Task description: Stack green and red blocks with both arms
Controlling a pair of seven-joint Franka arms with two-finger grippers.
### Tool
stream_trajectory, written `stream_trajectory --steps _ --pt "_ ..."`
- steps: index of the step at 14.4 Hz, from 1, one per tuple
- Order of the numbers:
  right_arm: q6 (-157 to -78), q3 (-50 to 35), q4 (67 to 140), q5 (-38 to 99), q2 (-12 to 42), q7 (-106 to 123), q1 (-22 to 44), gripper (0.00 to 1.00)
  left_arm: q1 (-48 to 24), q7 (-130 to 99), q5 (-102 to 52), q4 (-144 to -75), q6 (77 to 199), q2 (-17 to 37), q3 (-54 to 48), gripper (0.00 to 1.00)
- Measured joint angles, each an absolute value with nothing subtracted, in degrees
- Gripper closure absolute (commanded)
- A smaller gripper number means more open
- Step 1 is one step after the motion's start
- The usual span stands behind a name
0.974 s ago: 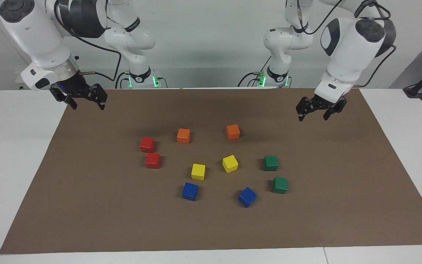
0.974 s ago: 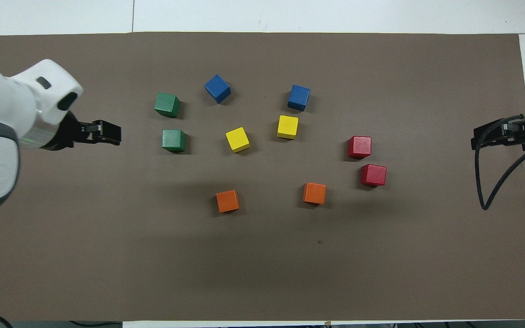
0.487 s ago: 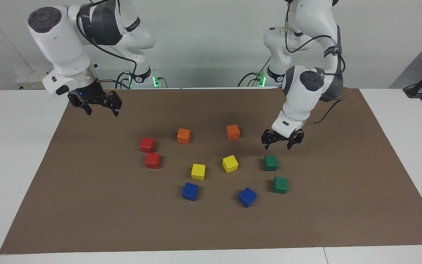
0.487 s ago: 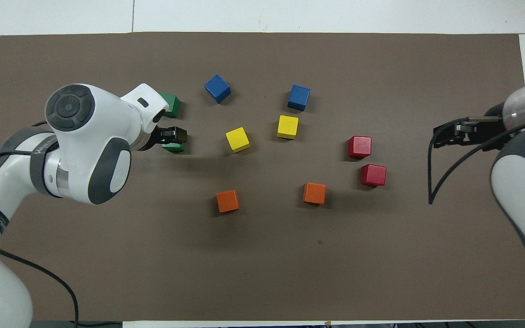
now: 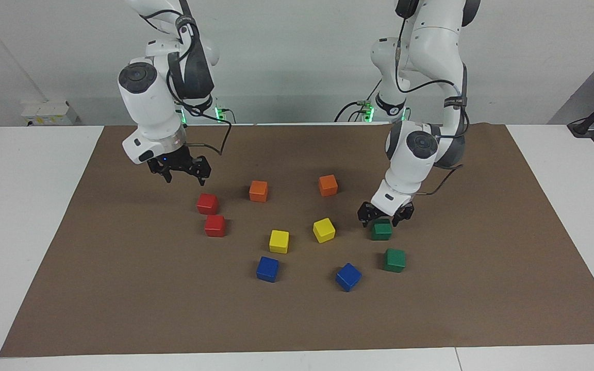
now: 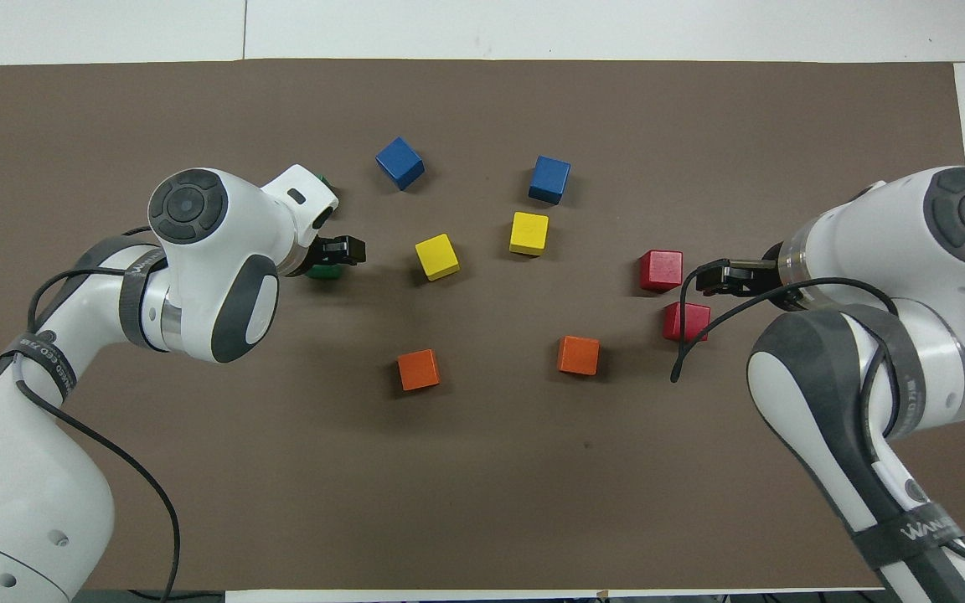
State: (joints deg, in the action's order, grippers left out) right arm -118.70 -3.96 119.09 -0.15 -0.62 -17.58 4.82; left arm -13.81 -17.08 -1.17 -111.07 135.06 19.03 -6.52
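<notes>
Hovering left gripper (image 5: 382, 215) (open) atop green block (image 5: 381, 230)

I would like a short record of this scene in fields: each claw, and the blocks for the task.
left claw: open, low over the nearer small matte dark green cube, not closed on it
right claw: open, raised near the two small matte bright red cubes
second green cube: free on the brown mat
stacks: none yet
</notes>
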Motion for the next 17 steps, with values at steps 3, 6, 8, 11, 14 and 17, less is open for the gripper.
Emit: stream_trajectory --steps 3,6,8,11,14,17 --pt "-121.0 -4.0 121.9 0.1 0.0 -21.2 5.8 0.00 -13.9 -17.8 -1.2 -111.1 136.5 20.3 -6.5 0.03" --pt "-122.2 -4.0 122.7 0.9 1.4 -23.8 6.1 0.00 -13.9 -17.9 -1.2 -111.1 137.1 21.1 -6.5 0.32" --pt "-124.3 -4.0 124.0 1.0 2.0 -24.7 6.2 0.00 -13.9 -17.9 -1.2 -111.1 137.2 21.1 -6.5 0.87" --pt "-128.2 -4.0 126.7 1.0 2.5 -24.8 6.2 0.00 -13.9 -18.1 -1.2 -111.1 137.3 21.1 -6.4 1.00" --pt "-129.2 -4.0 127.5 1.0 3.1 -24.9 6.2 0.00 -13.9 -18.1 -1.1 -111.0 137.4 21.2 -5.8 1.00" --pt "-130.7 -4.0 127.9 1.0 3.8 -24.9 6.2 0.00 -12.6 -18.2 -1.1 -108.4 134.8 20.7 -5.0 1.00"
